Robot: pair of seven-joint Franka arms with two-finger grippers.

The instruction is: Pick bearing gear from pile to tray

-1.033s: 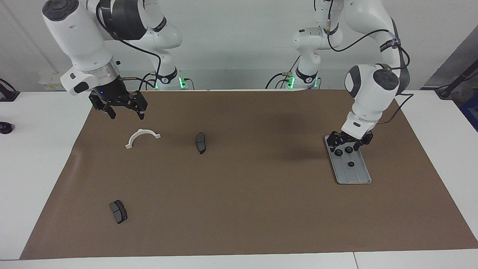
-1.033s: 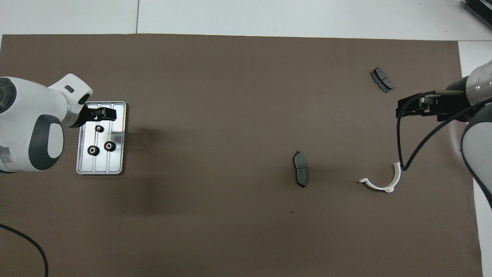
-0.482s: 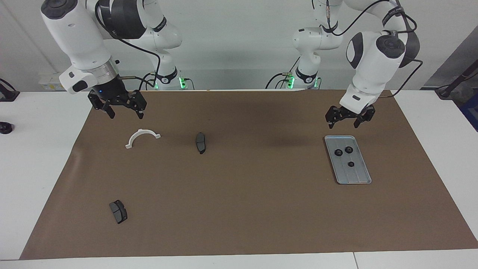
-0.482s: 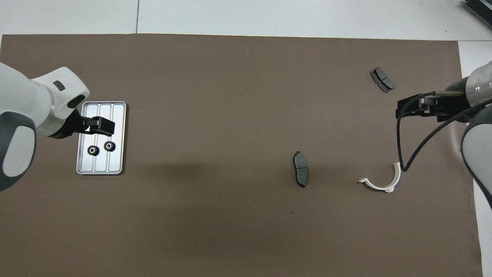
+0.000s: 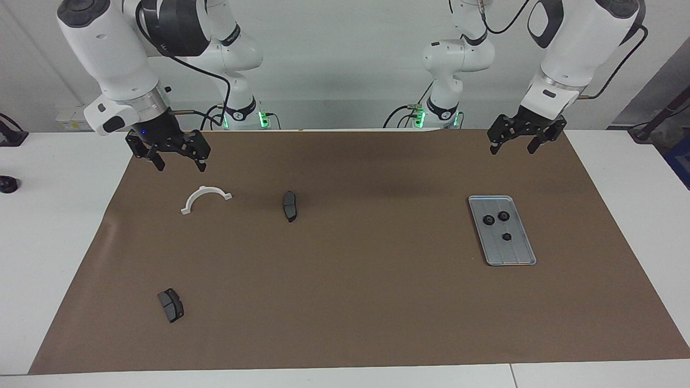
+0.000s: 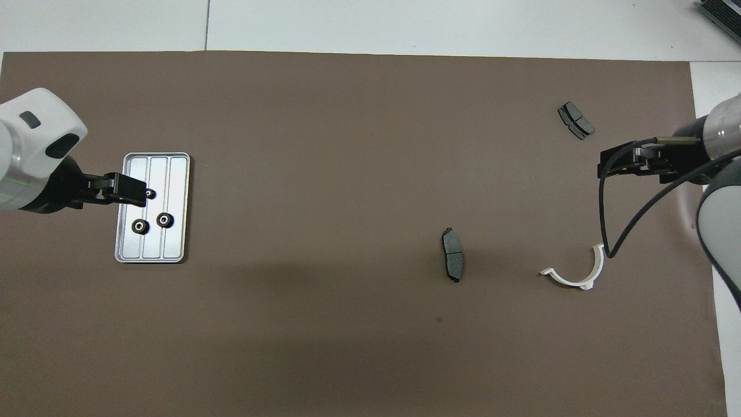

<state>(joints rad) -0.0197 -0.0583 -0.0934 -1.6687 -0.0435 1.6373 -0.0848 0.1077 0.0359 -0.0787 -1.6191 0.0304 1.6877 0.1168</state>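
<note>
Well below the left fingers (image 5: pixel 513 144) — spread, empty — the grooved metal tray (image 5: pixel 515 254) holds three round black gears (image 5: pixel 503 216); the right fingers (image 5: pixel 179 162) gape too.

Three gears (image 5: pixel 498 222) in tray (image 5: pixel 516 253)
</note>
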